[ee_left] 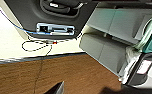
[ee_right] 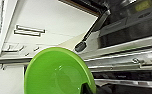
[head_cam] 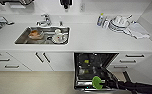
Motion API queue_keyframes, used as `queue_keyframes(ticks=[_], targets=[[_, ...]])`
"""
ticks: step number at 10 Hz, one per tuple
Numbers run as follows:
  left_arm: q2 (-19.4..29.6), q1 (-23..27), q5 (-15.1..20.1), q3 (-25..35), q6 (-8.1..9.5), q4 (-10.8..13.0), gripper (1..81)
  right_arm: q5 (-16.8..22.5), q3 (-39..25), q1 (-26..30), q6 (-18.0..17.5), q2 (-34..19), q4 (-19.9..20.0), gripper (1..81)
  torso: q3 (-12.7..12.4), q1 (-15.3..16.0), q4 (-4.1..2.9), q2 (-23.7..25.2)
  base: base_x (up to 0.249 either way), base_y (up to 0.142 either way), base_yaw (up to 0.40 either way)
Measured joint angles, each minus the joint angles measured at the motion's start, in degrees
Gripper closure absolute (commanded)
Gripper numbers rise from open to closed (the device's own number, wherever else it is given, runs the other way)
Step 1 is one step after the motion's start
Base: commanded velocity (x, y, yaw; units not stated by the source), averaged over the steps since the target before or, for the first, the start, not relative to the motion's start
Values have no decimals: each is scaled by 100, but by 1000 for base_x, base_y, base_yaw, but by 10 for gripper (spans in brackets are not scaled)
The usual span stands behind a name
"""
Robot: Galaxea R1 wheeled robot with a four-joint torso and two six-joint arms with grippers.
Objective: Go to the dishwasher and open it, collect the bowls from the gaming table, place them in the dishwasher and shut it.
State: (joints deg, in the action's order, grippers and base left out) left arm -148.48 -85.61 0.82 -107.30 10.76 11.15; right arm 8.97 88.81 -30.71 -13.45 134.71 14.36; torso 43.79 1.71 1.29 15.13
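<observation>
Your right gripper (head_cam: 103,83) holds the green bowl (head_cam: 97,82) by its rim, over the open dishwasher (head_cam: 92,67). Lower it gently between the rack wires, tilted, and release only once it's seated.

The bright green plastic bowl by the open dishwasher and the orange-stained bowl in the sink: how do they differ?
The bright green plastic bowl is tipped on edge over the open stainless-steel dishwasher; the orange-stained bowl sits upright in the steel sink. The green bowl looks clean inside in the right wrist view, while the sink bowl holds orange residue. The green one is at the right hand; the sink bowl is untouched. Both are round.
</observation>
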Motion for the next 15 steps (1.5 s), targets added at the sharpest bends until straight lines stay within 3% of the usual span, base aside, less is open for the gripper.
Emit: queue_keyframes(ticks=[3, 7, 8, 10, 13, 15], targets=[[-279, -101, 59, -297, -2, 4, 10, 323, 846, 296, -151, 822, 2, 811, 0, 0, 0, 0, 0, 0, 0], [-394, -112, 67, -417, -24, 15, 10, 535, 1963, 764, -345, 1286, 7, 811, 0, 0, 0, 0, 0, 0, 0], [-424, -112, 66, -439, -51, 17, 10, 563, 2092, 894, -397, 1375, 41, 10, 0, 0, 0, 0, 0, 0, 0], [-458, -110, 63, -532, -51, 20, 10, 612, 2271, 1070, -521, 1397, 63, 10, 0, 0, 0, 0, 0, 0, 0], [-588, -123, 61, -736, -73, 20, 10, 1289, 2230, 1081, -573, 1052, 60, 10, 0, 54, 0, 88, 0, 0, 0], [-610, -140, 63, -835, -112, 48, 10, 1842, 2064, 1147, -571, 421, 49, 10, 0, 280, 0, 446, 0, 0, 0]])
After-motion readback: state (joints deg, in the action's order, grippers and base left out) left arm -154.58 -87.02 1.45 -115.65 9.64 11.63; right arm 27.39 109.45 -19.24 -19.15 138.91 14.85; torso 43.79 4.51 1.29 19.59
